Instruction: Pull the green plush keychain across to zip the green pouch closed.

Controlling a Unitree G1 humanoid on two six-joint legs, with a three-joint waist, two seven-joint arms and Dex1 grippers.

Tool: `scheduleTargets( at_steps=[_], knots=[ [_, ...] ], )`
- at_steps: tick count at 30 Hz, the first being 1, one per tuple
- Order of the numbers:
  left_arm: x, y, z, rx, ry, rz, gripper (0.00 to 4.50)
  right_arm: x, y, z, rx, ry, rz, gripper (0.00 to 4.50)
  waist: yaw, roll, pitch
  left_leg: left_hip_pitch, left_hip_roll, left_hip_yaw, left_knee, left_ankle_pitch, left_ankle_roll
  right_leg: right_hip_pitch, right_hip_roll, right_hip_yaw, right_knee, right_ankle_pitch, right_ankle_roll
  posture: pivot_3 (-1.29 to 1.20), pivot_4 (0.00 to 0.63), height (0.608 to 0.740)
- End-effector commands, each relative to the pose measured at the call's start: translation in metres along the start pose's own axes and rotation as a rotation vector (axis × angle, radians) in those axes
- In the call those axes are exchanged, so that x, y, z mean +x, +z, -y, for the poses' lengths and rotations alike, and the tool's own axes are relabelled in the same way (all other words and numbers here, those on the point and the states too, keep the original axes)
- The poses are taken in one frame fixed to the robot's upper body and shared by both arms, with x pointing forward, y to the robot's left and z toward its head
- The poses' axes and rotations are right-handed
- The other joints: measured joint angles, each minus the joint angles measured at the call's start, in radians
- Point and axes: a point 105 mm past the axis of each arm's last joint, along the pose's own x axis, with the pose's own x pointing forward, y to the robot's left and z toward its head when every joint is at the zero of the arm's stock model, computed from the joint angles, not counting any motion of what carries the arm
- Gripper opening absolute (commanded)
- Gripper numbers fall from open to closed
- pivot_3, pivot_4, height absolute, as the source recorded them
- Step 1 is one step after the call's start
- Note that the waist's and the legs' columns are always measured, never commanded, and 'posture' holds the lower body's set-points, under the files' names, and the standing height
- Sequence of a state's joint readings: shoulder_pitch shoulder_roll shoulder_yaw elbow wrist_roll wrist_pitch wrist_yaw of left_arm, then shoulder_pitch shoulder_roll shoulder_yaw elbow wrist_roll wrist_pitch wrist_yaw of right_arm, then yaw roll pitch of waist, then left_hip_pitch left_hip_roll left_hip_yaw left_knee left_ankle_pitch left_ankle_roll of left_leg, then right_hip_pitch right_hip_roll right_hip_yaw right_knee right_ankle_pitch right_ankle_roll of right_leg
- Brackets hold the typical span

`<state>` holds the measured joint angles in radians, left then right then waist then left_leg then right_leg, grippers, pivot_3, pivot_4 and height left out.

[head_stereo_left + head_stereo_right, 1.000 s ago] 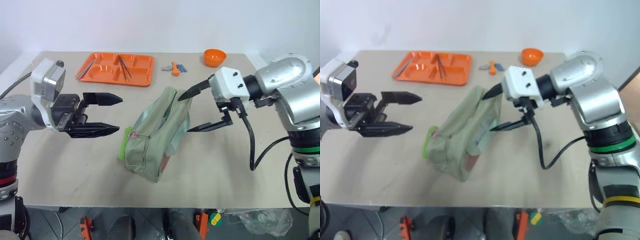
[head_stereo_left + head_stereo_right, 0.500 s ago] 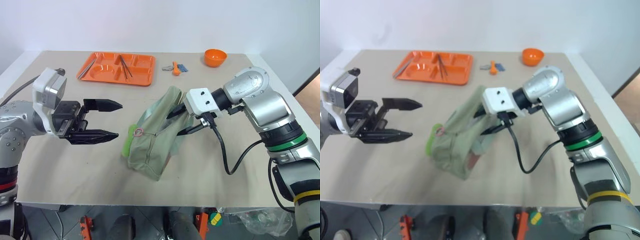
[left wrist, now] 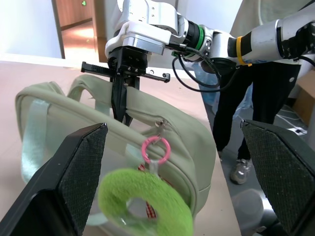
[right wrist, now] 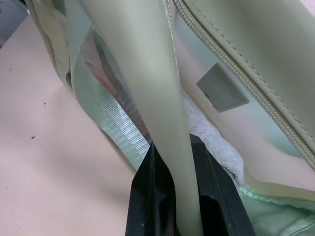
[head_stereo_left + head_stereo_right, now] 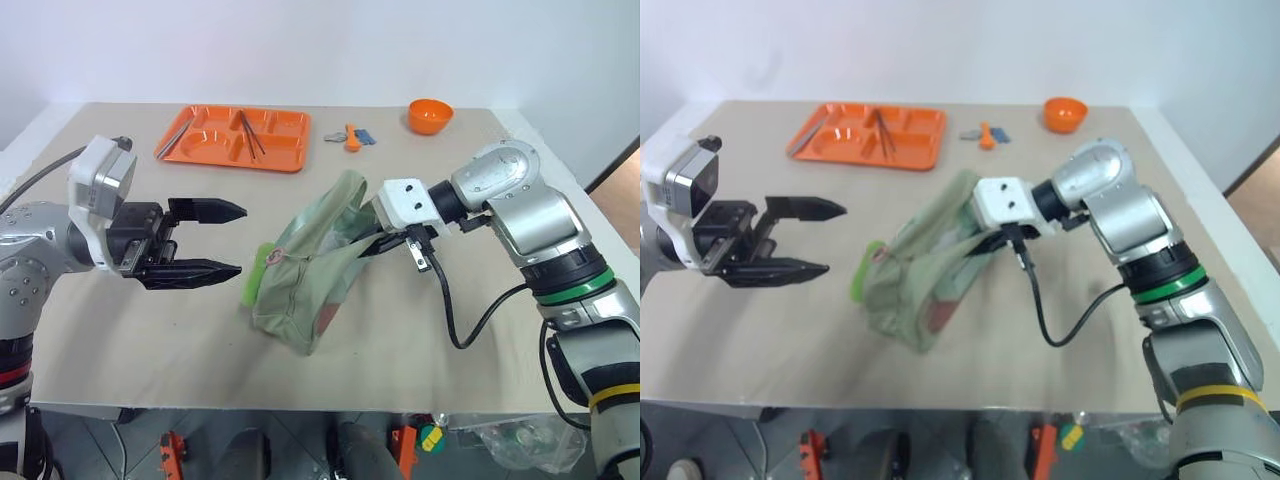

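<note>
Right gripper [image 5: 368, 247] pinching the pouch [image 5: 305, 280], left gripper [image 5: 228, 240] waiting wide open.

The pale green pouch lies mid-table, and the right gripper's fingers [image 4: 147, 206] are clamped tight on a fold of its fabric along the top edge (beside the zipper). The fuzzy lime-green keychain [image 3: 145, 202] hangs from a pink ring [image 3: 155, 147] at the pouch's end nearest the left gripper, which hovers just beside it, holding nothing. An orange tray [image 5: 205, 150] sits at the table's far edge.

The green pouch [image 5: 305, 270] hides the right tool's [image 5: 368, 246] fingertips; the tray's [image 5: 210, 150] utensils are indistinct.
</note>
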<state>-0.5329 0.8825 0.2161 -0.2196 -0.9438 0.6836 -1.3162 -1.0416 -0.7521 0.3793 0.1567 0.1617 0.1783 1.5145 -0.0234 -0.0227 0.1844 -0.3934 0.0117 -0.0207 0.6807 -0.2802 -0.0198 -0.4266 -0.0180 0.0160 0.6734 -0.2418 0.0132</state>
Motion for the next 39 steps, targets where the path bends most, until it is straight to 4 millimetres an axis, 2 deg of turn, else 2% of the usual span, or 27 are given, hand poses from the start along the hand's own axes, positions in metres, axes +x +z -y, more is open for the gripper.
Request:
scheduleTargets(
  at_steps=[1,5,7,10,13,17,22,24,31,35,39],
  knots=[
    [-0.002,0.013,0.005,0.056,0.008,0.01,4.5,-0.031,0.023,0.023,-0.051,-0.187,0.023,0.02,0.0,0.0,0.0,0.0,0.0,0.0,0.0,0.0,0.0,0.0,0.0,0.0,0.0,0.0,0.0,0.0,0.15,0.74],
    [-0.001,0.018,0.008,0.058,0.002,0.044,4.5,-0.053,0.054,0.035,-0.127,-0.276,0.072,0.02,0.0,0.001,0.001,0.0,0.0,0.0,0.001,0.0,0.0,-0.001,0.0,0.0,0.002,0.0,0.0,0.0,0.15,0.74],
    [0.001,0.025,0.011,0.057,-0.009,0.079,4.5,-0.064,0.064,0.049,-0.103,-0.356,0.053,0.02,-0.001,0.001,0.001,0.0,0.0,0.001,0.001,0.0,0.0,-0.002,0.0,0.001,0.002,0.0,0.0,0.0,0.15,0.74],
    [0.0,0.033,0.012,0.059,-0.011,0.109,4.5,-0.071,0.07,0.066,-0.047,-0.455,0.015,0.02,-0.002,0.001,0.001,-0.001,0.0,0.002,0.001,0.0,0.0,-0.005,-0.001,0.002,0.006,0.0,-0.001,0.0,0.15,0.74],
    [-0.002,0.039,0.013,0.056,-0.008,0.128,4.5,-0.068,0.079,0.083,0.122,-0.547,0.059,0.02,-0.003,0.001,0.001,0.0,0.001,0.001,0.001,0.0,-0.001,-0.005,0.0,0.002,0.007,-0.001,-0.003,0.0,0.15,0.74],
    [-0.003,0.041,0.014,0.051,-0.005,0.131,4.5,-0.051,0.063,0.078,0.157,-0.556,-0.044,0.02,-0.002,0.001,0.001,-0.001,0.001,0.001,0.001,0.002,-0.001,-0.007,0.001,0.002,0.009,0.0,-0.004,0.0,0.15,0.74],
    [-0.004,0.045,0.017,0.046,-0.005,0.136,4.5,-0.052,0.037,0.088,0.213,-0.636,-0.133,0.02,-0.001,0.001,0.001,-0.004,0.0,0.003,0.002,0.002,-0.001,-0.01,0.001,0.003,0.008,0.0,-0.004,0.0,0.15,0.74],
    [-0.006,0.046,0.017,0.043,-0.004,0.139,4.5,-0.052,0.034,0.091,0.211,-0.648,-0.151,0.02,-0.001,0.001,0.001,-0.007,0.0,0.003,0.003,0.002,-0.001,-0.012,0.001,0.003,0.008,0.001,-0.003,0.0,0.15,0.74],
    [-0.008,0.051,0.016,0.041,0.0,0.153,4.5,-0.019,0.051,0.065,0.131,-0.436,-0.108,0.02,-0.008,0.001,0.001,-0.01,0.002,0.002,0.003,0.001,-0.001,-0.014,0.003,0.002,0.008,0.001,-0.003,0.0,0.15,0.74],
    [-0.009,0.052,0.015,0.036,0.006,0.166,4.5,0.003,0.061,0.03,0.129,-0.275,-0.043,0.02,-0.009,0.001,0.001,-0.01,0.002,0.001,0.004,0.001,-0.001,-0.014,0.003,0.001,0.008,0.001,-0.004,0.0,0.15,0.74],
    [-0.011,0.053,0.015,0.03,0.009,0.178,4.5,0.011,0.06,0.025,0.158,-0.267,-0.028,0.02,-0.01,0.001,0.001,-0.01,0.002,0.001,0.007,0.001,-0.001,-0.013,0.003,0.002,0.009,0.002,-0.003,0.0,0.15,0.74]
  ],
)
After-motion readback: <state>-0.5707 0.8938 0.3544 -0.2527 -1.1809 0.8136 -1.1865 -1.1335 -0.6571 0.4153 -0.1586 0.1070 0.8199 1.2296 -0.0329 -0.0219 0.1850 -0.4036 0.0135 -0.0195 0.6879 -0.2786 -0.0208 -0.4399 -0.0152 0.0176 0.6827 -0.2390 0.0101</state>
